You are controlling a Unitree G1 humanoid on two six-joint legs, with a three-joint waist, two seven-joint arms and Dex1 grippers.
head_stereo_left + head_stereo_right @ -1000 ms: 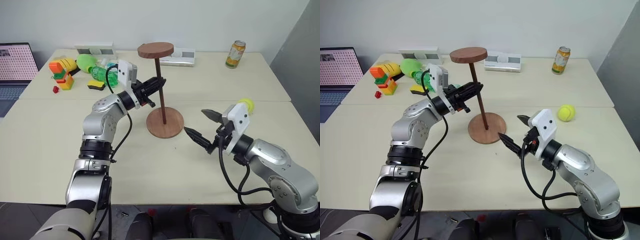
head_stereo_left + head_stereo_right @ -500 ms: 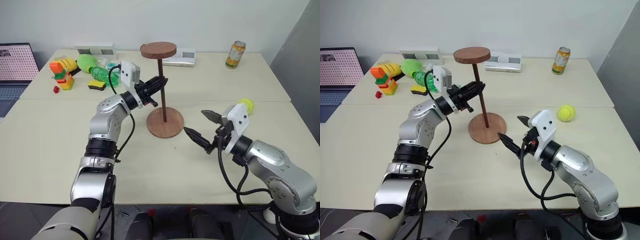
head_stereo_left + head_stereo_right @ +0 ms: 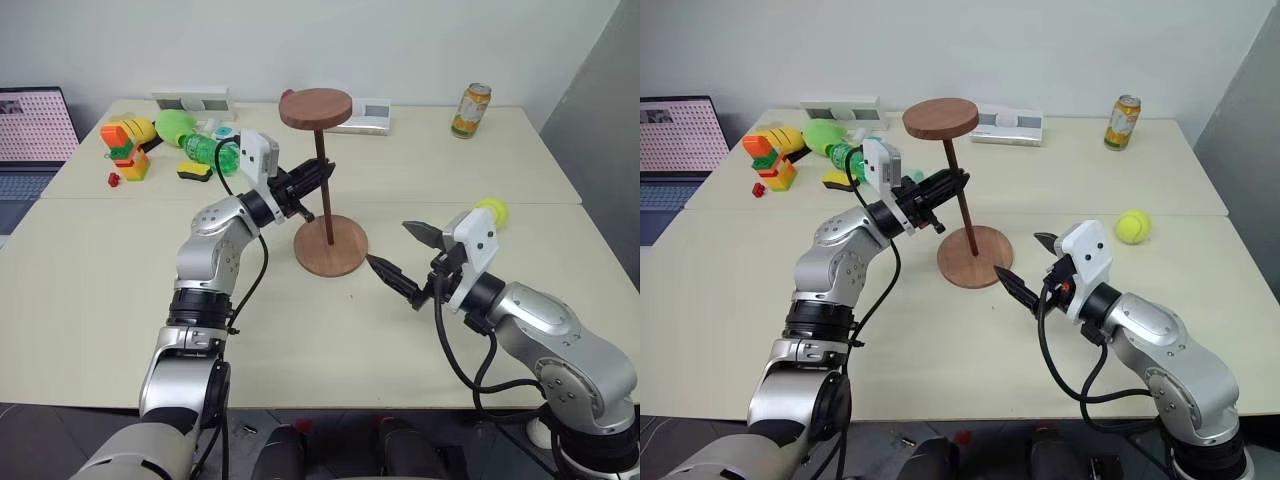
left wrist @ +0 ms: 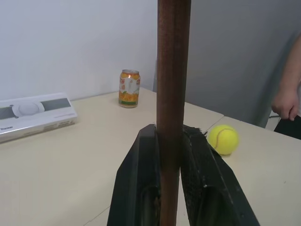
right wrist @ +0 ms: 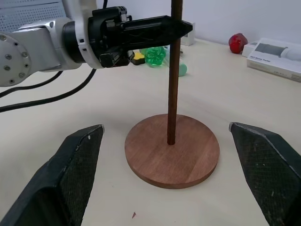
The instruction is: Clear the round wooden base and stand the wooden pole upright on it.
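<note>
Slim wooden pole (image 3: 322,190) on flat round wooden base (image 3: 331,245)

One round wooden base (image 3: 330,245) lies near the middle of the table (image 3: 120,290), with one wooden pole (image 3: 322,165) standing on it. One drink can (image 3: 470,108) stands near the far right corner and one tennis ball (image 3: 493,210) near the right edge. One green bottle (image 3: 205,150) lies toward the far left corner. Two white flat boxes (image 3: 190,99) sit along the far edge.
</note>
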